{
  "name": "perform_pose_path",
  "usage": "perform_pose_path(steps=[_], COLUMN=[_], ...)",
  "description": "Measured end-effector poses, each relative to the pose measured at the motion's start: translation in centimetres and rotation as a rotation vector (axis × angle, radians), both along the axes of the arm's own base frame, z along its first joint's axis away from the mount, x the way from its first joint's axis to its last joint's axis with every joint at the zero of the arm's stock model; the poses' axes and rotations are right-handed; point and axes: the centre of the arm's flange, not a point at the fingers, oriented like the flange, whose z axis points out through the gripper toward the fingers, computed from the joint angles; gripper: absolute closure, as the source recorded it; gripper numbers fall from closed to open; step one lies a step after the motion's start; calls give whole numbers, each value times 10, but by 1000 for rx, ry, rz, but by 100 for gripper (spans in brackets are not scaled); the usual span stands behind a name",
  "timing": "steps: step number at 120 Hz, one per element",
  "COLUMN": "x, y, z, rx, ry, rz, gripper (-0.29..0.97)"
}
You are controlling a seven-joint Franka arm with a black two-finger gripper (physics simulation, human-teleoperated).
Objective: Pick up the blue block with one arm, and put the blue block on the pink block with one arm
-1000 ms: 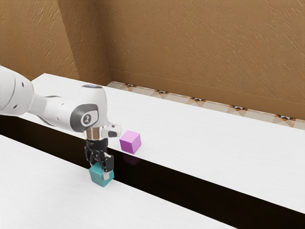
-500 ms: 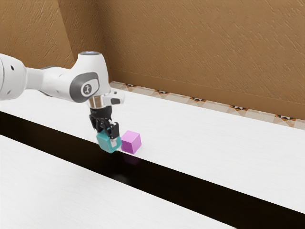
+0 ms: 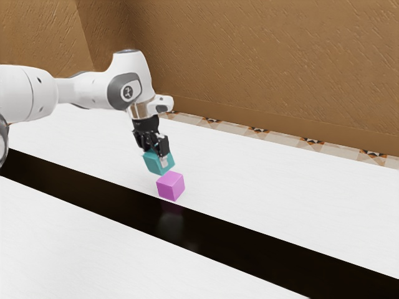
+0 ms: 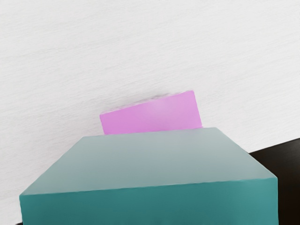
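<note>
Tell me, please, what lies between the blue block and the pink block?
Nothing: the exterior view shows a bare stretch from the blue block, in the pincer, down to the pink block.

Brown textured walls (image 3: 262, 56), patterned tile floor (image 3: 282, 136), white table (image 3: 299, 184), black gap (image 3: 262, 250) across it.

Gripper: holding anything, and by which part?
Yes: the gripper holds the blue block by two opposite sides, in the air near the pink block.
</note>
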Motion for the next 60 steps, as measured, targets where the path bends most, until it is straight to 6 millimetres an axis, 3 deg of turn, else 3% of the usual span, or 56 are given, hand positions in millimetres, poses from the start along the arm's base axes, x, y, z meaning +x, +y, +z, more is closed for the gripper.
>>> perform_pose_path(steps=[34,60], x=[19,19], y=[-16,-17], z=[-32,-35], rx=[1,-5], ry=[24,32], rz=[-42,-56], gripper=[34,13])
